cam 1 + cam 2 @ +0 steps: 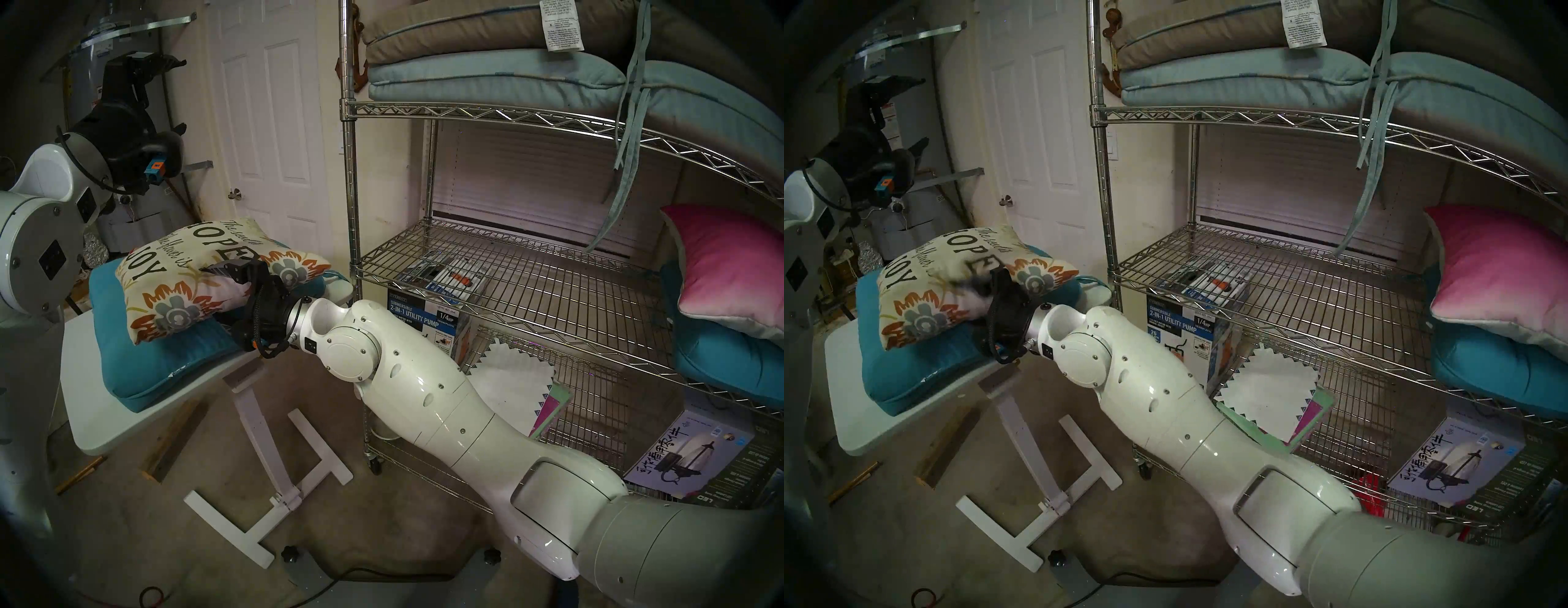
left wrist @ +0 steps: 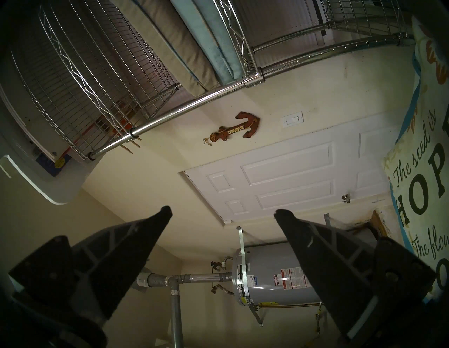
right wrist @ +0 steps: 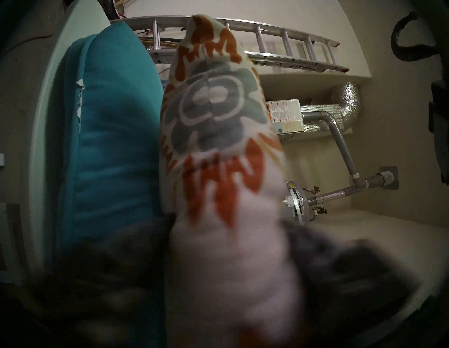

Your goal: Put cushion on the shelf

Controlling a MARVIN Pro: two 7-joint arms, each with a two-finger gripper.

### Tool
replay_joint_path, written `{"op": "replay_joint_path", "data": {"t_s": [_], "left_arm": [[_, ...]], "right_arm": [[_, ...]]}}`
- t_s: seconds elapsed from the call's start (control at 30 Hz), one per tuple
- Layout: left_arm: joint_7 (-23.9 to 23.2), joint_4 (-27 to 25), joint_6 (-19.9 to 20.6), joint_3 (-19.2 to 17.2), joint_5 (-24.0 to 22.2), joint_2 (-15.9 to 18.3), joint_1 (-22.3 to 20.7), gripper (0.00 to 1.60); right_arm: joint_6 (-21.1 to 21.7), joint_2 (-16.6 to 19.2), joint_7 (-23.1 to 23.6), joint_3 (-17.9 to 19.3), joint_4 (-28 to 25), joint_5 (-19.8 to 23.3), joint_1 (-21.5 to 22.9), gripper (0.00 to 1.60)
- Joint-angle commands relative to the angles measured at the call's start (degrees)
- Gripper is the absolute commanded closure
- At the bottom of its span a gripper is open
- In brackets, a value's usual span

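Straddling the square cream flowered cushion [image 1: 191, 280] at the desk's [image 1: 110, 429] right edge, your wide right hand [image 1: 231, 293] should close deep.

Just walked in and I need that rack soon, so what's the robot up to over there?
The right gripper straddles the edge of the flowered cushion, one finger above and one below. The cushion lies on a teal seat cushion on the small white table. The jaws look open, so no grip yet. The left gripper is raised, open and empty. The wire shelf has free space on its middle tier.
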Motion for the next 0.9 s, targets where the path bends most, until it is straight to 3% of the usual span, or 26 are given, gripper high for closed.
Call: {"op": "replay_joint_path", "data": {"t_s": [0.0, 0.13, 0.37, 0.53, 0.87], "left_arm": [[0.22, -0.48, -0.13, -0.39, -0.15, -0.01, -0.24, 0.0], [0.21, -0.48, -0.13, -0.39, -0.15, -0.01, -0.24, 0.0], [0.23, -0.48, -0.13, -0.33, -0.14, 0.01, -0.3, 0.0], [0.22, -0.48, -0.13, -0.34, -0.14, 0.0, -0.28, 0.0], [0.21, -0.48, -0.13, -0.38, -0.14, -0.02, -0.24, 0.0]], "right_arm": [[0.65, -1.46, -2.91, 0.32, -3.83, 0.6, -2.01, 1.6], [1.61, 1.08, -5.51, 1.01, -8.1, 0.02, -5.62, 1.6], [1.78, 5.61, -9.02, 3.46, -12.27, -0.84, -7.89, 1.6], [2.7, 9.31, -8.9, 5.3, -17.52, -0.81, -10.57, 1.6], [3.14, 12.67, -7.69, 8.23, -21.3, -0.48, -11.35, 1.6]]}}
